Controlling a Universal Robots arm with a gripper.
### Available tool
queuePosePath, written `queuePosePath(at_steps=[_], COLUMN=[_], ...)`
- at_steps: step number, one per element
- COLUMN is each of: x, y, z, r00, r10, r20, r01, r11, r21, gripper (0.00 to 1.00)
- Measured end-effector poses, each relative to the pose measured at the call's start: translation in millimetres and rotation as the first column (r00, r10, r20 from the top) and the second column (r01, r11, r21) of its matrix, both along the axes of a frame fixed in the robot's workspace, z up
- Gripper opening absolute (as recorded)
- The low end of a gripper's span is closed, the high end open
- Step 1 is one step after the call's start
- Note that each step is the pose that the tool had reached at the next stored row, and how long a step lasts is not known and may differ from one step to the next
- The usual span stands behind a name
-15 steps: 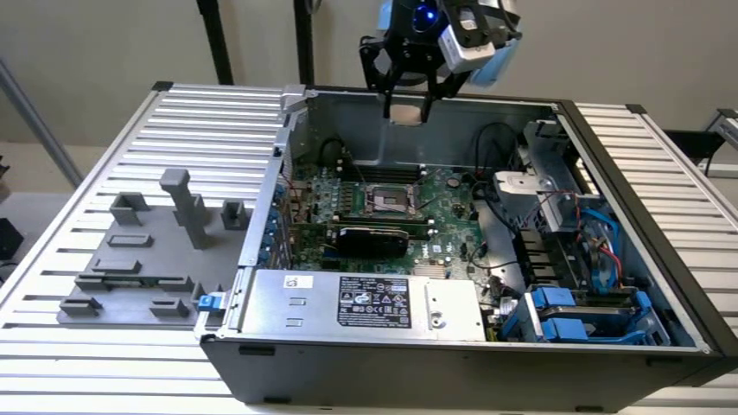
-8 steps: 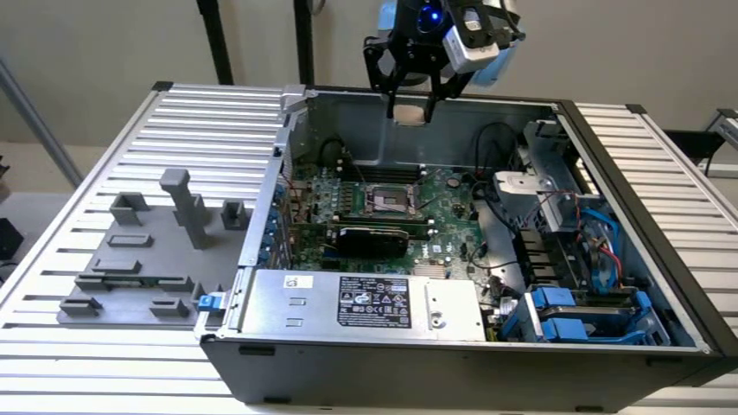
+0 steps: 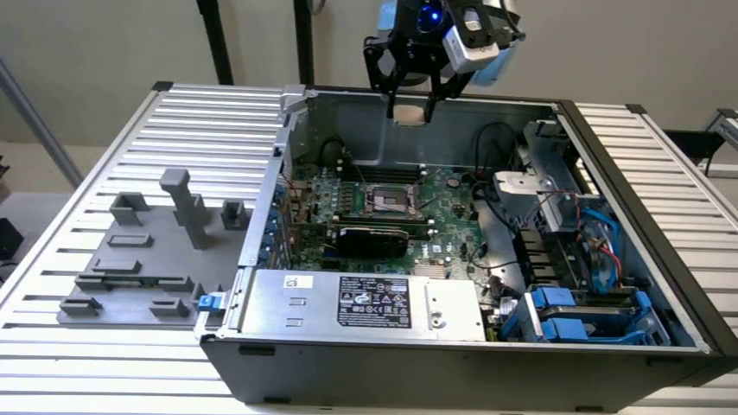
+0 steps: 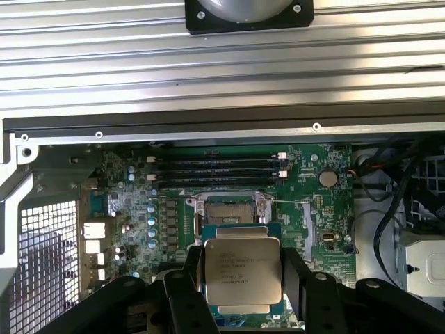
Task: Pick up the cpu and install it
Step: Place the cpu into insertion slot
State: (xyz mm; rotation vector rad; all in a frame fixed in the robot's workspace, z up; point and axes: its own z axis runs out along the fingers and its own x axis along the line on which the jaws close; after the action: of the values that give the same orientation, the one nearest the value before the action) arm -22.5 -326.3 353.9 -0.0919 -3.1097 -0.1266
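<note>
Clamped by two opposite edges in the gripper (image 3: pixel 412 105): the cpu (image 3: pixel 410 116), flat and level, silver top turned toward the wrist camera, underside left free, likely so that the contact face can meet the board with no fingertip in the way. Part-way open, closed on the chip's own width; black fingers (image 4: pixel 186 292) pressing in from either side, with the cpu (image 4: pixel 242 273) square between them. Hangs high above the open computer case (image 3: pixel 645 259), near its far wall in the exterior view, well apart from the motherboard (image 3: pixel 444 194) below. Probably kept up there to clear the case walls and the looping cables (image 3: pixel 502 138). In the wrist view, lies nearly in line with the open socket (image 4: pixel 229 210), itself just beside the memory slots (image 4: pixel 217 167), suggesting a lining-up over the target. Points straight down from the wrist, fingers vertical. Well apart from the grey fixture (image 3: pixel 150 259) on the slatted table (image 3: pixel 69 363), at the exterior view's left. By the look of it, about midway through: picked up, not yet seated.
</note>
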Motion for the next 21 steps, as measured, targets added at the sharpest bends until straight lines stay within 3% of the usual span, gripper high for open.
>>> queuePosePath(at_steps=[5, 11, 16, 21], x=[0.0, 0.0, 0.0, 0.0], y=[0.0, 0.0, 0.0, 0.0], z=[0.0, -0.4, -1.0, -2.2], r00=[1.0000, 0.9956, 0.9832, 0.9623], r10=[0.000, -0.093, -0.182, -0.272], r20=[-0.0001, -0.0016, -0.0017, -0.0017], r01=[0.000, 0.093, 0.182, 0.272], r11=[1.0000, 0.9956, 0.9832, 0.9623], r21=[0.0000, -0.0004, -0.0005, -0.0004], gripper=[0.55, 0.55, 0.55, 0.55])
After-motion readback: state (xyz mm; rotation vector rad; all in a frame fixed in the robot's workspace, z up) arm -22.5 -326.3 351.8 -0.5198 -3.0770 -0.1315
